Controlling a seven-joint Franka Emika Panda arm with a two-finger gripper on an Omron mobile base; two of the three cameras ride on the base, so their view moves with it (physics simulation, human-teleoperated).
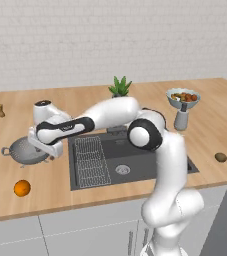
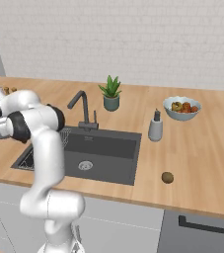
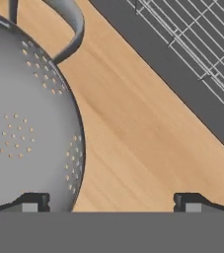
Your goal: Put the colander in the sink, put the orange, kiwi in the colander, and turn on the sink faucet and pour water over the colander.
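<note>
Claw (image 3: 111, 202) spread wide, low over the colander (image 1: 26, 150) rim on the worktop (image 1: 135, 187) left of the sink (image 1: 130, 160); one tip inside the bowl, the other over bare wood. Risk: thin curved rim slips or colander tips when pinched, snagging sink edge

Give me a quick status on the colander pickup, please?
End effector open, straddling colander rim, nothing held. Colander on counter left of sink. Orange and kiwi on counter. Nothing in the way.
</note>
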